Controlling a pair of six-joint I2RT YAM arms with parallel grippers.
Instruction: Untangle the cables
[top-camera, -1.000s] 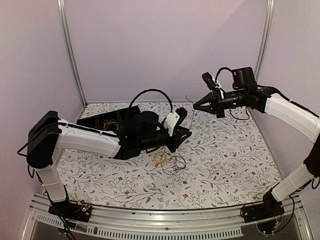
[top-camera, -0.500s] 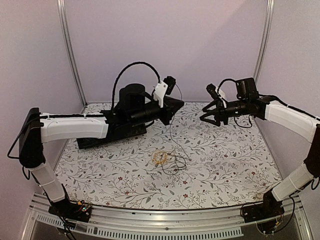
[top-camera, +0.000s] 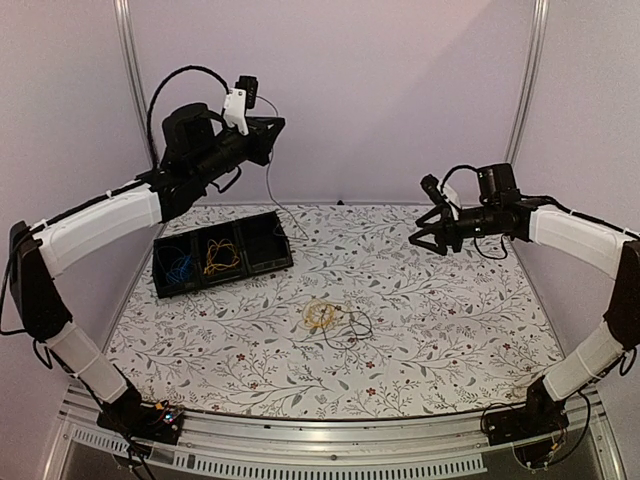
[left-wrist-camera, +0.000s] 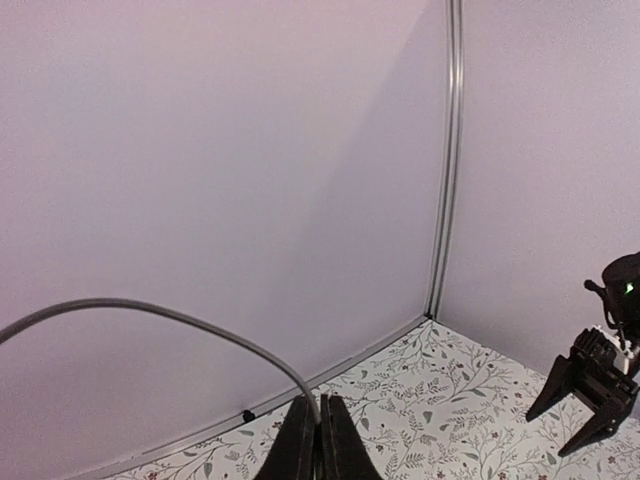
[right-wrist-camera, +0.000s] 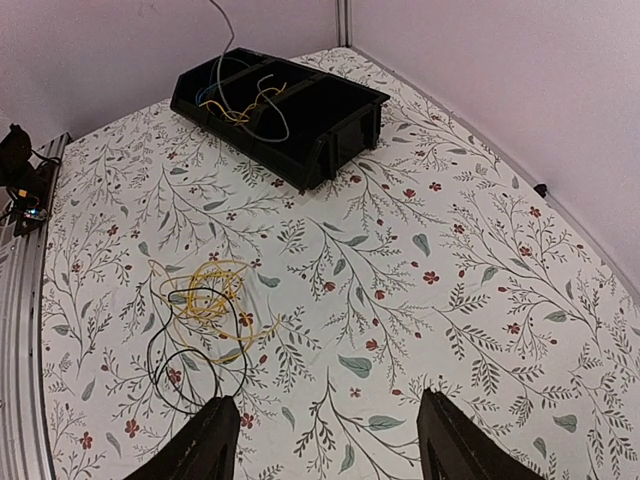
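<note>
Your left claw (top-camera: 276, 123) pinches a grey cable (top-camera: 268, 175) high above the tray (top-camera: 225, 280). Your right claw (top-camera: 420, 233) is spread — the tangle (top-camera: 325, 316) lies well apart.

Plain lilac walls (top-camera: 400, 80); silver corner posts (top-camera: 131, 50); table (top-camera: 450, 320) under leaf-and-flower print cover; aluminium rail (top-camera: 330, 445) along near edge.

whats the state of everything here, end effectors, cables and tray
left end effector: shut on the grey cable, held high
right end effector: open, empty, above the table
grey cable: pinched, hanging down to the tray
yellow and black cables: tangled together, lying loose on the table
tray: on the table, holding a blue cable and an orange-yellow cable in separate compartments
</note>
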